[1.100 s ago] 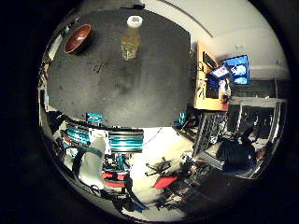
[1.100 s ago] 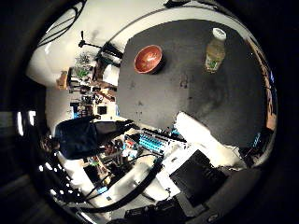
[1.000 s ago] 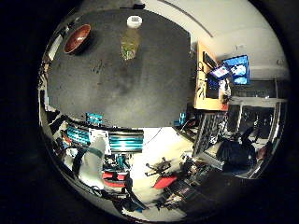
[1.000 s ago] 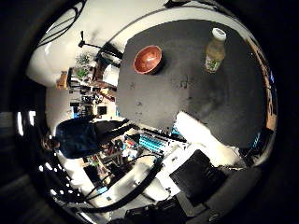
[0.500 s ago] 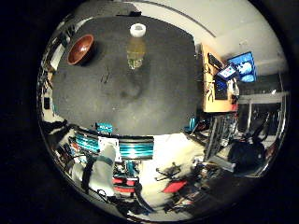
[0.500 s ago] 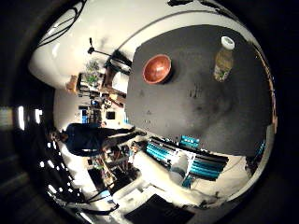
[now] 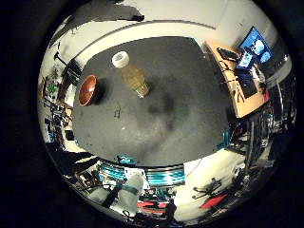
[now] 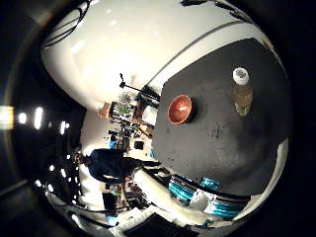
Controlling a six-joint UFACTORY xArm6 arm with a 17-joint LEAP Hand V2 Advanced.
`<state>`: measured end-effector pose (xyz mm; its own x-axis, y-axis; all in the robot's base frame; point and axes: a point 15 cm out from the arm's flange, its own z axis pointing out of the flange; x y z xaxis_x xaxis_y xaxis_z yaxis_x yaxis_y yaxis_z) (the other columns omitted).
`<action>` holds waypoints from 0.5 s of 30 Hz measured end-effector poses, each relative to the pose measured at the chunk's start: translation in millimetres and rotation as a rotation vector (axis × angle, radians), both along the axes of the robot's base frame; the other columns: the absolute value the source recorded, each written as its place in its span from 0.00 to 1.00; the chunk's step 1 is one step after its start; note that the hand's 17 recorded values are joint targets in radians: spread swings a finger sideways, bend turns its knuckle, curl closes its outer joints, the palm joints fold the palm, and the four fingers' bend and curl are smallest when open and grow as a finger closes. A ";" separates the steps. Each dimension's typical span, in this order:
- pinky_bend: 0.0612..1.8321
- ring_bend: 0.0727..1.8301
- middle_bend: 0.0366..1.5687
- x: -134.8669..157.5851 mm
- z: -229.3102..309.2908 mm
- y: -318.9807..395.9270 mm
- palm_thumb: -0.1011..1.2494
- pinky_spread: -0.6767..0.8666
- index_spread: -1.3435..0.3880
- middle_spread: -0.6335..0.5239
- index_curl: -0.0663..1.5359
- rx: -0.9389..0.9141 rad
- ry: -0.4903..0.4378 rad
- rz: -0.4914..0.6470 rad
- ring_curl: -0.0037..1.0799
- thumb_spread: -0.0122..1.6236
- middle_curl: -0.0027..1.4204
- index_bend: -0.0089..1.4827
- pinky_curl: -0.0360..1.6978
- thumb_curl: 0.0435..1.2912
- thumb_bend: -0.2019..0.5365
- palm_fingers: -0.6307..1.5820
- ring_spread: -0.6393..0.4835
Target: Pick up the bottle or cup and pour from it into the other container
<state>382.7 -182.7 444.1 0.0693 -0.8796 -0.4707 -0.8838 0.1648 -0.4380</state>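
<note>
A clear bottle (image 7: 133, 76) with yellowish liquid and a white cap stands upright on the dark table (image 7: 180, 114). A reddish-brown bowl (image 7: 88, 90) sits on the table beside it, a short way off. The right thumb side palm view shows the same bottle (image 8: 241, 94) and bowl (image 8: 180, 109) on the table (image 8: 232, 148).
A wooden desk (image 7: 242, 81) with monitors stands past one side of the table. Cluttered shelves and equipment (image 8: 123, 114) stand beyond the bowl's side. A white wall (image 8: 148, 49) lies behind the table.
The whole picture has turned and shifted in each view, so the camera has moved. The bottle and the bowl stand where they were on the table.
</note>
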 end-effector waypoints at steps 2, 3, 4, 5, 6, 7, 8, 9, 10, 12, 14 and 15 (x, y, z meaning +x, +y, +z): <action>0.47 0.22 0.14 7.1 1.3 -5.5 0.33 0.70 0.63 0.62 0.20 0.042 -0.049 -0.001 0.23 0.60 0.24 0.11 0.02 0.20 0.24 0.31 0.73; 0.47 0.22 0.14 9.1 1.4 -10.1 0.33 0.70 0.64 0.62 0.20 0.060 -0.069 -0.007 0.23 0.60 0.24 0.11 0.02 0.20 0.24 0.31 0.73; 0.47 0.22 0.14 11.1 0.2 -17.1 0.33 0.70 0.64 0.62 0.20 0.083 -0.091 -0.017 0.23 0.60 0.24 0.11 0.02 0.20 0.24 0.31 0.73; 0.47 0.22 0.15 12.6 -3.0 -23.2 0.34 0.70 0.64 0.62 0.20 0.102 -0.104 -0.025 0.23 0.60 0.24 0.11 0.02 0.20 0.24 0.32 0.73; 0.47 0.22 0.15 13.8 -9.7 -28.2 0.34 0.70 0.64 0.62 0.20 0.123 -0.108 -0.031 0.23 0.60 0.24 0.11 0.02 0.20 0.24 0.32 0.72; 0.47 0.22 0.15 14.5 -17.9 -30.9 0.34 0.70 0.64 0.62 0.21 0.142 -0.103 -0.034 0.23 0.60 0.24 0.11 0.02 0.20 0.24 0.32 0.72; 0.46 0.22 0.15 14.9 -25.3 -32.4 0.34 0.70 0.64 0.63 0.21 0.157 -0.096 -0.035 0.23 0.60 0.24 0.11 0.02 0.20 0.24 0.32 0.72; 0.46 0.22 0.15 15.4 -33.7 -33.2 0.34 0.70 0.64 0.63 0.21 0.172 -0.088 -0.034 0.23 0.60 0.24 0.11 0.02 0.20 0.23 0.32 0.72; 0.46 0.22 0.15 15.8 -40.2 -33.8 0.34 0.70 0.64 0.63 0.21 0.182 -0.083 -0.030 0.23 0.60 0.24 0.11 0.02 0.20 0.23 0.32 0.72; 0.46 0.22 0.14 18.1 -50.5 -36.0 0.35 0.70 0.65 0.63 0.21 0.197 -0.080 -0.023 0.23 0.60 0.24 0.11 0.02 0.20 0.24 0.31 0.73; 0.46 0.21 0.14 25.5 -57.4 -38.0 0.36 0.70 0.65 0.63 0.21 0.225 -0.102 -0.016 0.23 0.60 0.24 0.12 0.02 0.20 0.24 0.32 0.73; 0.46 0.21 0.14 32.2 -64.1 -39.8 0.37 0.70 0.65 0.63 0.21 0.257 -0.119 -0.015 0.23 0.61 0.24 0.12 0.02 0.20 0.24 0.32 0.73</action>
<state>415.0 -222.5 380.0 0.1257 -0.7338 -0.6677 -0.8252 0.2962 -0.4809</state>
